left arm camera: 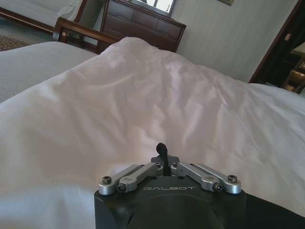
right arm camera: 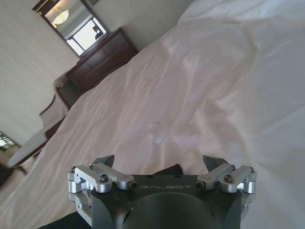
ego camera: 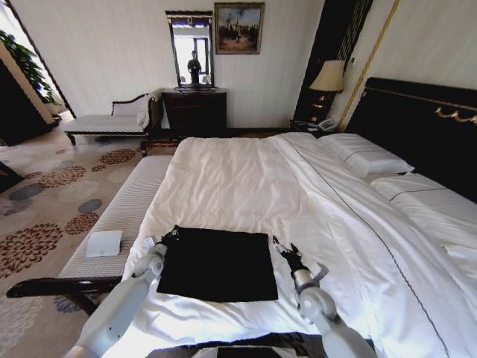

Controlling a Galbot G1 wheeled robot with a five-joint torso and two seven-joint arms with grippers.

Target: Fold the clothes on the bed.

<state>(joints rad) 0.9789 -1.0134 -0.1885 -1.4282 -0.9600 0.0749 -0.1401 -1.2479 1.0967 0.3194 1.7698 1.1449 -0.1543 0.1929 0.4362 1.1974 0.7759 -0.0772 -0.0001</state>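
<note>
your black t-shirt (ego camera: 218, 263) lies on the white duvet at the near end of the bed (ego camera: 246, 179), between your two grippers. it is folded into a flat, roughly square dark panel with straight edges and no print showing on the upper face. your left gripper (ego camera: 173, 234) sits at the shirt's far left corner; in the left wrist view (left arm camera: 164, 153) its jaws are drawn together, pinching a small tuft of black cloth that stands up between them. your right gripper (ego camera: 282, 247) is at the shirt's far right corner; in the right wrist view (right arm camera: 162, 163) its jaws stand wide apart with nothing between them, and a bit of the black fabric (right arm camera: 164, 170) shows just ahead of the gripper body.
</note>
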